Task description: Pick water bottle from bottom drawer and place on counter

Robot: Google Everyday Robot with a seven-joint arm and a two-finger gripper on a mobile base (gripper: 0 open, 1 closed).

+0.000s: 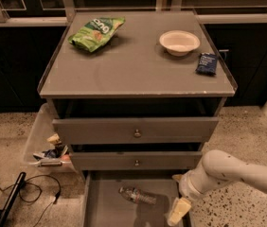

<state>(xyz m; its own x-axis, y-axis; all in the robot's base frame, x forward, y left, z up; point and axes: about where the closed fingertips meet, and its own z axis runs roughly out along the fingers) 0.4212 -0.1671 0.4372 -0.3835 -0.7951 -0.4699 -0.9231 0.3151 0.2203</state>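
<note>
The water bottle lies on its side in the open bottom drawer, cap end toward the left. My gripper hangs at the end of the white arm over the drawer's right side, to the right of the bottle and apart from it. One cream-coloured finger points down toward the drawer floor. Nothing shows in the gripper. The counter is the grey cabinet top above the two knobbed drawers.
On the counter lie a green chip bag, a white bowl and a dark blue packet. A clear bin with odds and ends stands left of the cabinet. A black cable lies on the floor.
</note>
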